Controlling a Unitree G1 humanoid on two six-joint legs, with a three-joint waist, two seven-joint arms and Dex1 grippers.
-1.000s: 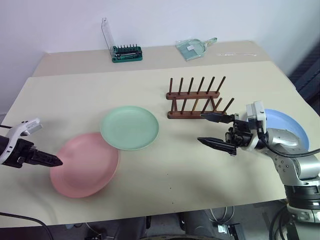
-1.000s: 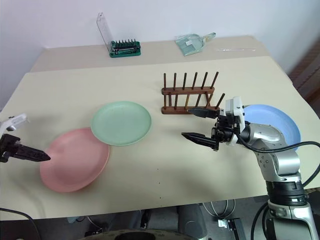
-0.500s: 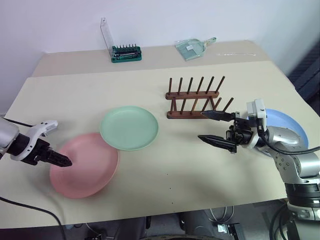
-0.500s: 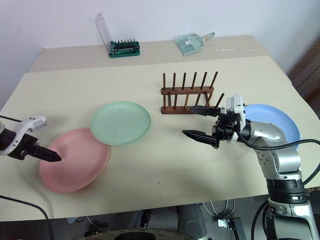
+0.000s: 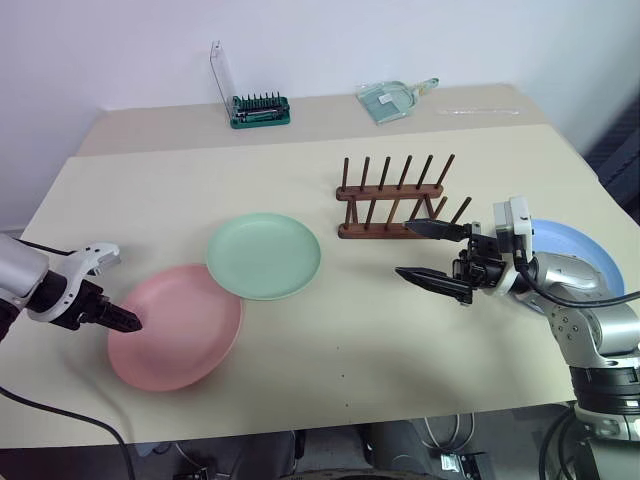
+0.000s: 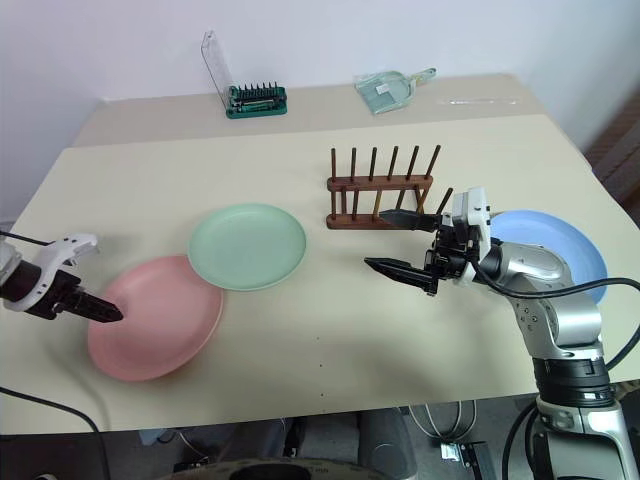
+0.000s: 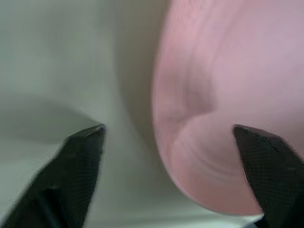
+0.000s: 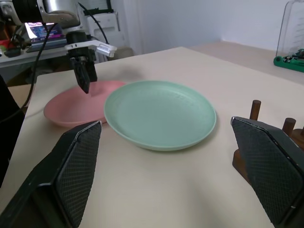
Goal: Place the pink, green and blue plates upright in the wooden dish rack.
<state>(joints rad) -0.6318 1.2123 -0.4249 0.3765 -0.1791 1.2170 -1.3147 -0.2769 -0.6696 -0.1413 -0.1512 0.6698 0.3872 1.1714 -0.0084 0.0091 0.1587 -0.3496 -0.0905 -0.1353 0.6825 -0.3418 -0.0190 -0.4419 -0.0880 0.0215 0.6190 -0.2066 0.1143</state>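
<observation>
**Left wrist view: spread fingers astride the pink plate's near rim**

Nearest, at the table's [image 5: 330,350] left front, shows the left gripper [image 5: 122,320] pointing steeply down at the outer edge of the pink plate [image 5: 180,330]. Shows its fingers [image 7: 78,166] parted and gripping nothing: one over bare tabletop, the other over the plate's inner slope, with the rim between them. Cannot tell whether either finger touches the plate.

Places the pink plate flat on the table, its far edge tucked just under or against the green plate [image 5: 264,255], lying flat a little further back.

Looks like stiff, light, matte ware: unlikely to flex, probably not slippery, yet thin at the lip and flush with the table. Suggests pinching the raised rim, one finger inside and one outside. Calls for a firm squeeze, because an edge hold lets a shallow disc swing or slide out once lifted. Warns also of dragging the green plate along at the overlap.

Further right, at mid-depth, finds the right gripper [image 5: 402,249] held level above the table, jaws wide, empty. Behind it sets the blue plate [image 5: 585,265], flat near the right edge.

Beyond, puts the wooden dish rack [image 5: 392,205] with its upright pegs bare, no plate slotted in. Farthest back, shows a green bit holder [image 5: 260,108] with its clear lid raised.
</observation>
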